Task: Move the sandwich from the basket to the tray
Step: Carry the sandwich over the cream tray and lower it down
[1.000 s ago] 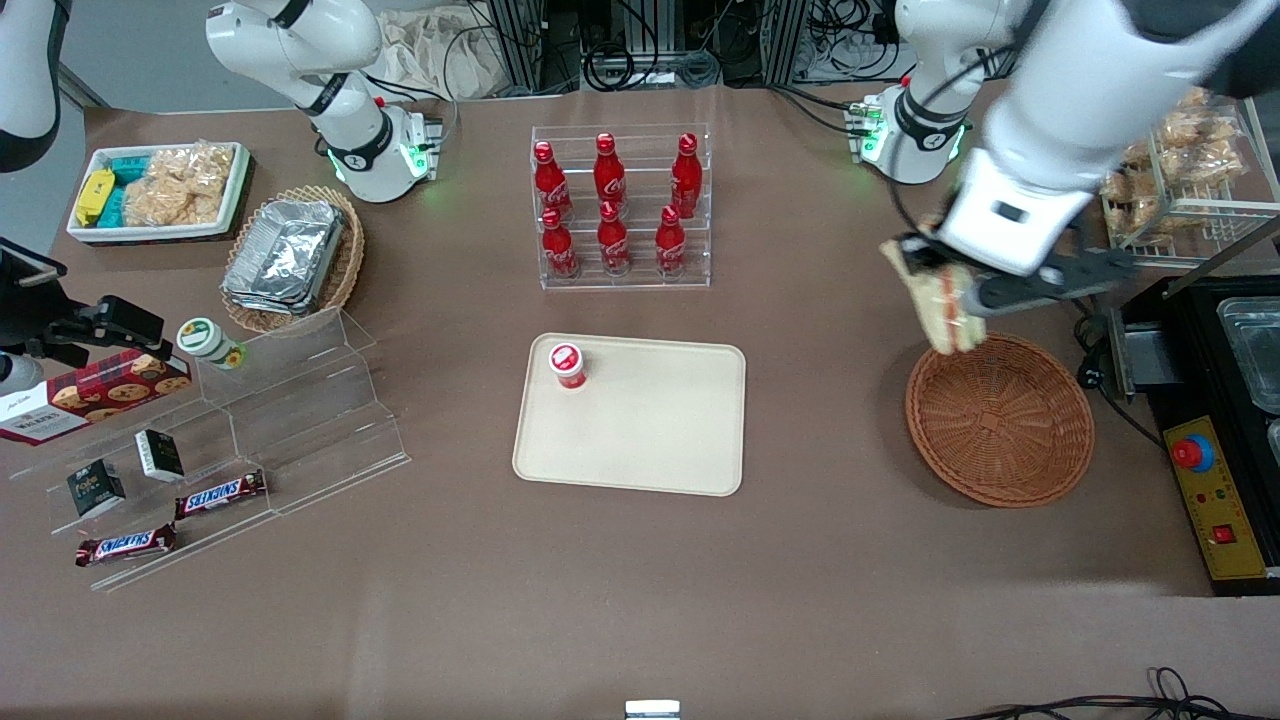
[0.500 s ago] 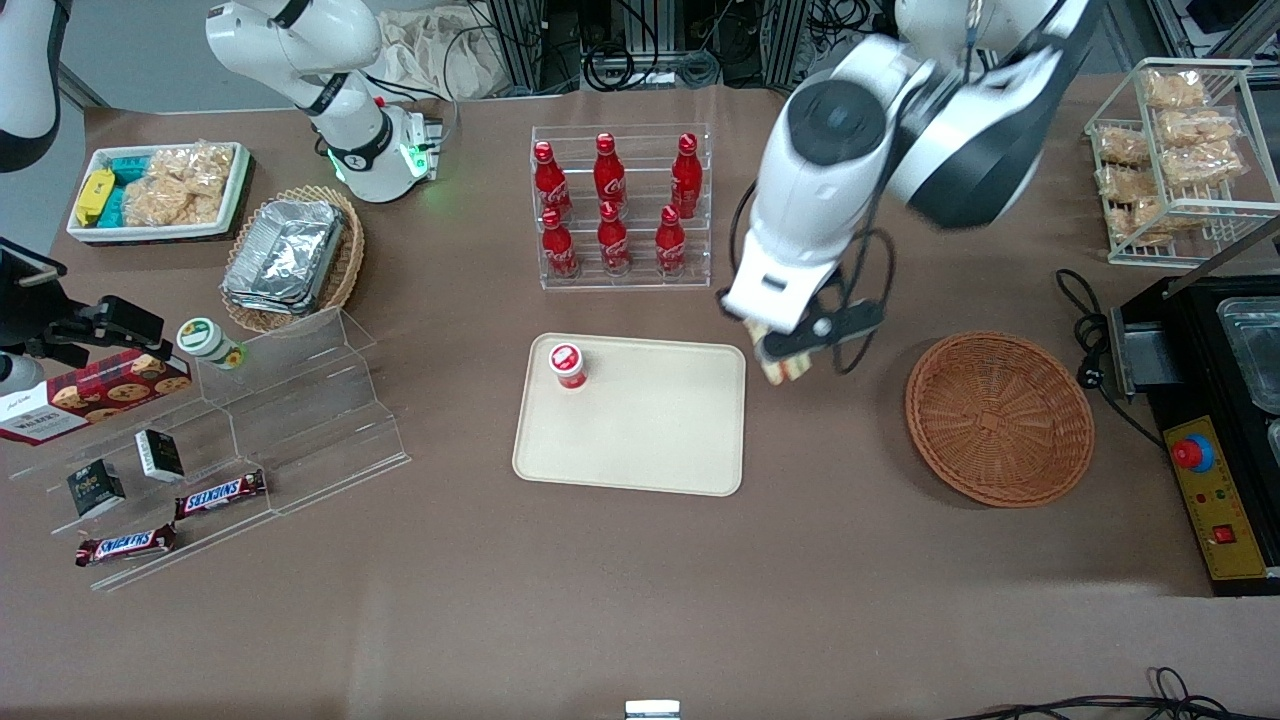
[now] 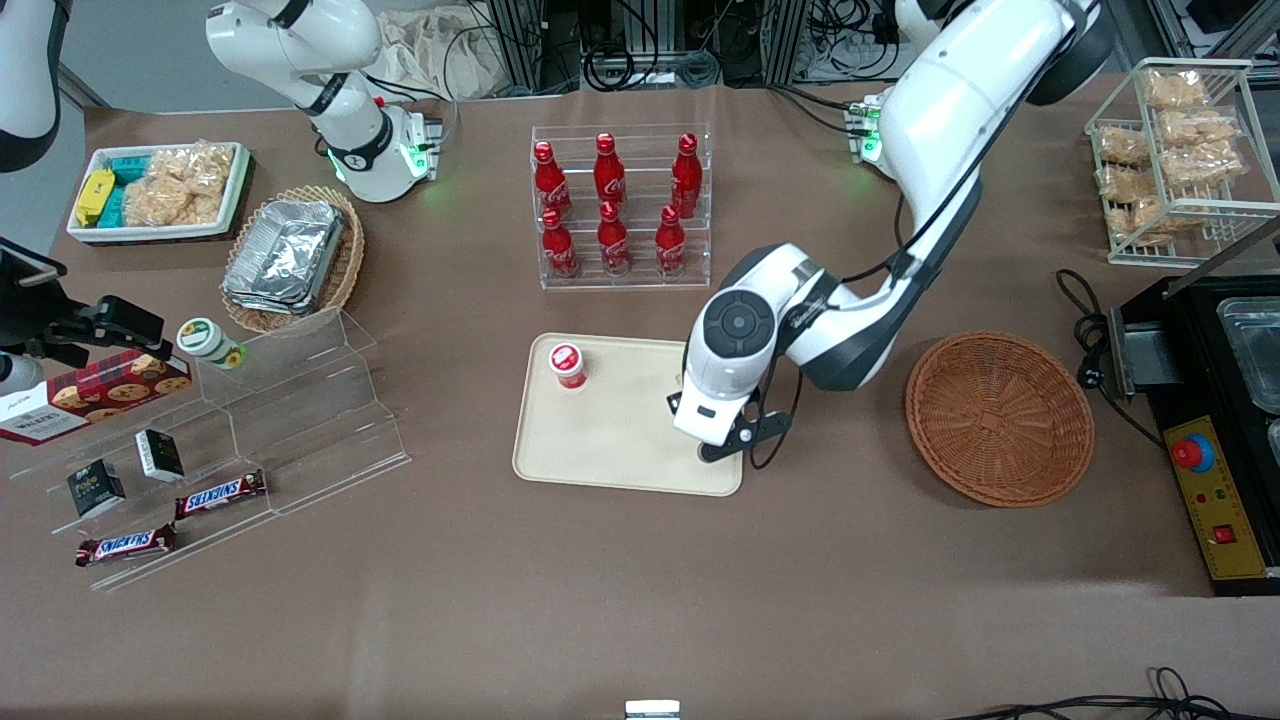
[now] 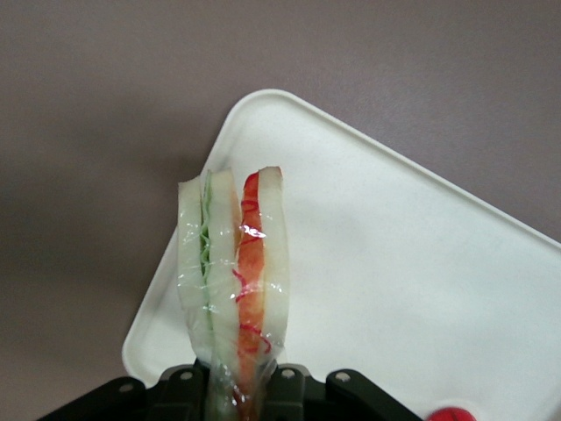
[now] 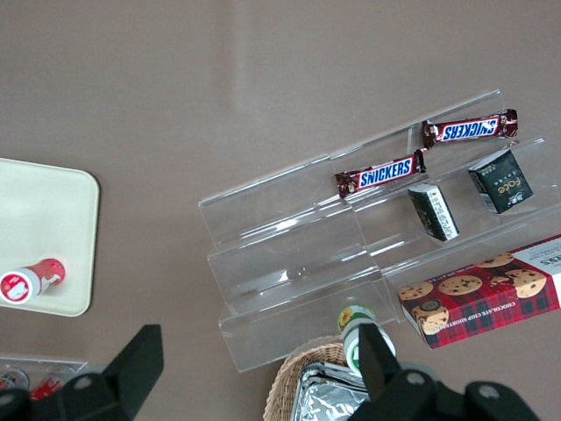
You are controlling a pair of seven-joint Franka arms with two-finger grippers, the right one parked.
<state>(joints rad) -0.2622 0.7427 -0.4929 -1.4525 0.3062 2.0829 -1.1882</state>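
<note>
Clenched on the sandwich [image 4: 232, 272]: gripper [image 4: 238, 386] above the tray [image 3: 610, 440], at the tray's end toward the basket [image 3: 998, 418]. Wrapped wedge pinched at one end between the fingers, jutting straight out from them over the tray's rounded corner, clear of the surface. Hidden under the wrist in the front view. Red-capped cup [image 3: 567, 364] also on tray, well apart. Basket bare of the sandwich.

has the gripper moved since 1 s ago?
Yes. The gripper, shut on the sandwich, went from beside one basket-side corner of the tray toward the other; it now hangs over the tray.
</note>
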